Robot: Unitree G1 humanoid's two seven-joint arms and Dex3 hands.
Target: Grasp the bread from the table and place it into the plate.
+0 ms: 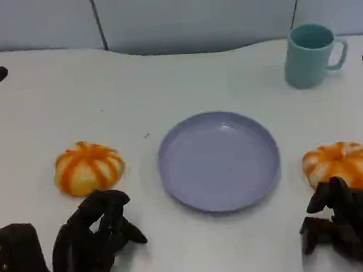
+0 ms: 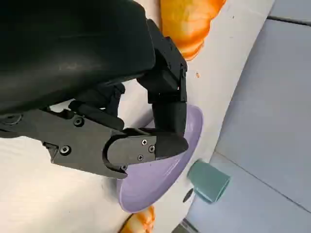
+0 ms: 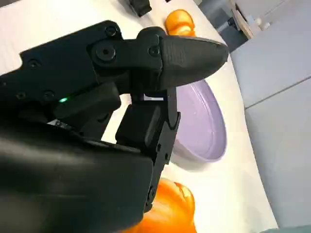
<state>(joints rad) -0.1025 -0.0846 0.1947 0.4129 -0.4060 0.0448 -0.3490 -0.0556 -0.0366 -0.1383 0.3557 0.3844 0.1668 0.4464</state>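
Two hands, left [image 1: 91, 238] and right [image 1: 347, 220], curled empty, right hand cut off at frame edge

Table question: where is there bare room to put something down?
The plate is bare inside. The table is open behind it, left of the mug. It is crowded near each bread, where the left hand and right hand sit.

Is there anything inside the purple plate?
No. The purple plate holds nothing on the part I can see. In the left wrist view the left hand covers part of it, but the head view shows it whole.
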